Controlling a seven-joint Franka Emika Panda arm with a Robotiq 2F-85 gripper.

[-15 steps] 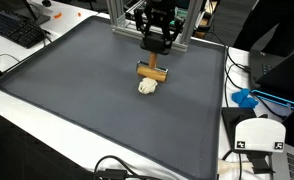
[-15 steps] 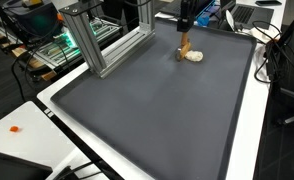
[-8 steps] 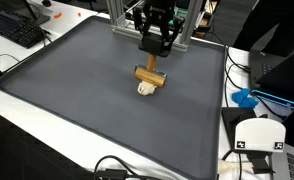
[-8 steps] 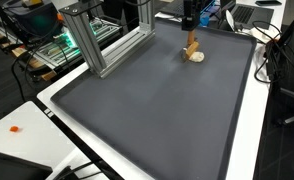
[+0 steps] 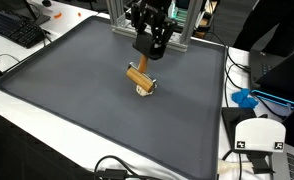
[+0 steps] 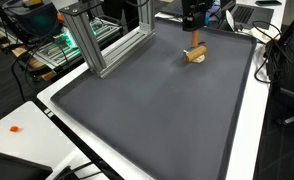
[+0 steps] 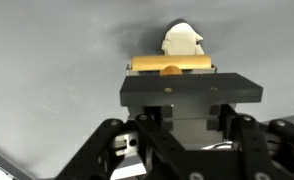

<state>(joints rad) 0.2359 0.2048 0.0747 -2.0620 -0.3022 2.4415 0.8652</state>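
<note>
My gripper (image 5: 144, 58) hangs over the far part of a dark grey mat (image 5: 67, 80) and is shut on the handle of a short wooden roller (image 5: 137, 76), with a separate white lump (image 5: 145, 90) under the roller. The roller is tilted and the white lump lies on the mat. In exterior view 2 the gripper (image 6: 195, 38) stands straight above the roller; in exterior view 1 it is tilted. In the wrist view the roller (image 7: 147, 65) lies crosswise just past the black gripper body (image 7: 192, 95), with the white lump (image 7: 182, 40) beyond it. The fingertips are hidden there.
An aluminium frame (image 5: 122, 15) stands at the mat's far edge right behind the gripper and also shows in an exterior view (image 6: 87, 45). A keyboard (image 5: 17, 30), a blue object (image 5: 245, 98) and a white device (image 5: 257, 135) lie off the mat. Cables run along the edges.
The gripper has turned and shifted slightly, carrying the wooden roller with it. The roller lay level before and now sits tilted, with the white lump still under it.
</note>
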